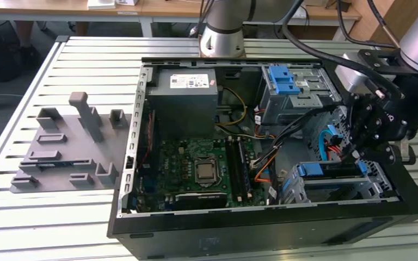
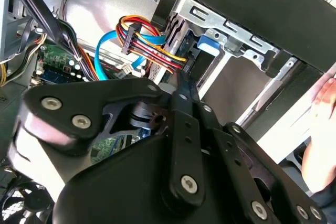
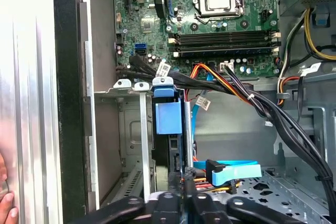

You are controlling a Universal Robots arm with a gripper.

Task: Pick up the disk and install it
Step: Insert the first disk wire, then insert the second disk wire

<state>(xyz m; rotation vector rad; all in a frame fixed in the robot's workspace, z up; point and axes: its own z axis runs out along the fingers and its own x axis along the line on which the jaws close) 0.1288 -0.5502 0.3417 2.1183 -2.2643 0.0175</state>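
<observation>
Disk [image 3: 169,129] stands on edge in the lower drive cage [image 1: 339,187] of the open computer case [image 1: 267,228], its blue carrier [image 1: 329,169] showing, on the slatted tabletop [image 1: 49,217]. The gripper [image 1: 369,155] hangs just above it; its fingers are nearly together.
</observation>
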